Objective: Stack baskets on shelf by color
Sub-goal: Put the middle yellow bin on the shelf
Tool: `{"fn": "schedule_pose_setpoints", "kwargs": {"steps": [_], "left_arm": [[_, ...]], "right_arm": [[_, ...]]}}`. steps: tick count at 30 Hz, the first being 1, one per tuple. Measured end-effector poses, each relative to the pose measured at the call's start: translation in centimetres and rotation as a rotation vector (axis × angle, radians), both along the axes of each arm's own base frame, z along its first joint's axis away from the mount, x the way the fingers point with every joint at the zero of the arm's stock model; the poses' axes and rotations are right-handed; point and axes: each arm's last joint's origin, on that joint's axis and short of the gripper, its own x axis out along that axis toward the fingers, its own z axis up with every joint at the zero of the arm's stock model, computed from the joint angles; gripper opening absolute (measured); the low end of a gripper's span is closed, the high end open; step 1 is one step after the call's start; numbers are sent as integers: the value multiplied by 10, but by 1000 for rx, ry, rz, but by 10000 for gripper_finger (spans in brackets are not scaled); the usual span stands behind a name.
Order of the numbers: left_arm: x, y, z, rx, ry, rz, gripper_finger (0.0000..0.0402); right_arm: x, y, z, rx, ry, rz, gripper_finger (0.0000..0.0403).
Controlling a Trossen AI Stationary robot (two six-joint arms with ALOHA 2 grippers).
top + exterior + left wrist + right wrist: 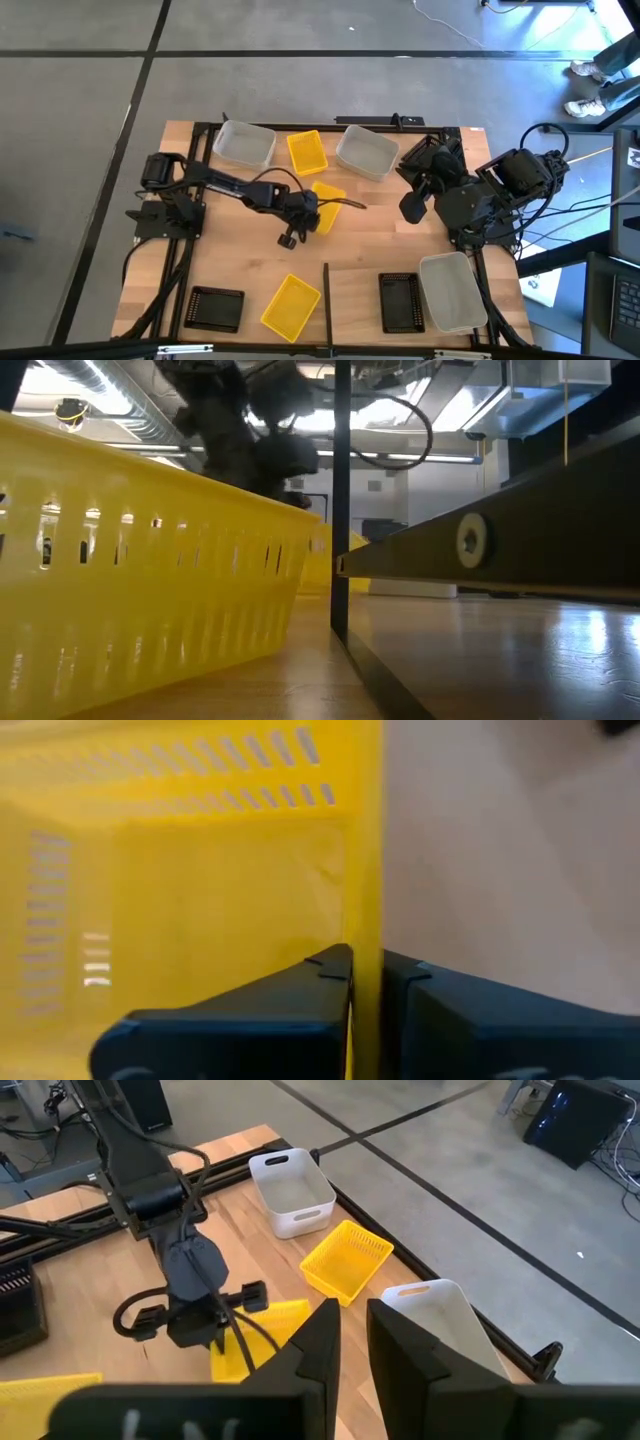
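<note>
My left gripper (366,972) is shut on a yellow basket (328,198) at the table's middle; the right wrist view shows that basket (268,1336) below the left arm. Another yellow basket (307,152) stands at the back between two grey-white baskets (243,145) (366,152). A third yellow basket (291,305) lies near the front, left of the shelf's dark divider (326,295). On the pale shelf (355,300) sit a black basket (403,302) and a grey-white one (452,290). Another black basket (215,308) sits front left. My right gripper (350,1342) hangs raised at the right, open, holding nothing. My left gripper pinches the yellow basket's side wall (366,890) at its rim, one finger (325,982) inside the basket and the other finger (420,988) outside. The fingers slant down from the table's left side. Whether the basket's bottom is off the table I cannot tell.
The upright divider (340,500) and the shelf's dark edge (480,540) stand right of the front yellow basket (150,580). Bare tabletop (380,235) lies between the held basket and the shelf. Dark frame rails run along the table's left and right sides.
</note>
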Motion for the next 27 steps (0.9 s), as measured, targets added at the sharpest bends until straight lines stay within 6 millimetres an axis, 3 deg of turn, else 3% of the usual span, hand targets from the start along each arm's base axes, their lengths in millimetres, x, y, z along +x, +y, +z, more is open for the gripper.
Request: {"fn": "schedule_pose_setpoints", "kwargs": {"steps": [13,19,27], "left_arm": [[18,14,90,593,47,62,0],[22,19,111,817,68,100,0],[22,13,114,996,147,3,0]], "right_arm": [[2,0,-2,-24,75,77,53],[10,-4,-12,-152,199,128,76],[24,-24,-31,-337,341,39,104]]}}
